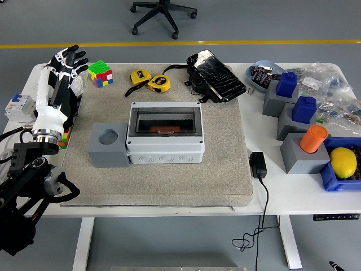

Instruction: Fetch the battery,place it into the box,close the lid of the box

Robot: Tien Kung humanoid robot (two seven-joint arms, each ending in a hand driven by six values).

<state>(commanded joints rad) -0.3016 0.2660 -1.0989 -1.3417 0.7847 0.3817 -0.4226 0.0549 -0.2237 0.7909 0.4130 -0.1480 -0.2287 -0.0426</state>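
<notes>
We see the left hand (63, 66) with fingers spread and released above the tabletop's (169, 206) left edge, beside the Rubik's cube (100, 73). The grey box (164, 131) rests mid-mat, lid shut, a brownish battery (165, 131) visible inside.

A grey floor (67, 22) fills the upper part of the frame, crossed by a yellow line (237, 42). At top centre stands the black wheeled base of an office chair (163, 12). The white table (293, 197) spans the middle, its legs showing at the bottom
</notes>
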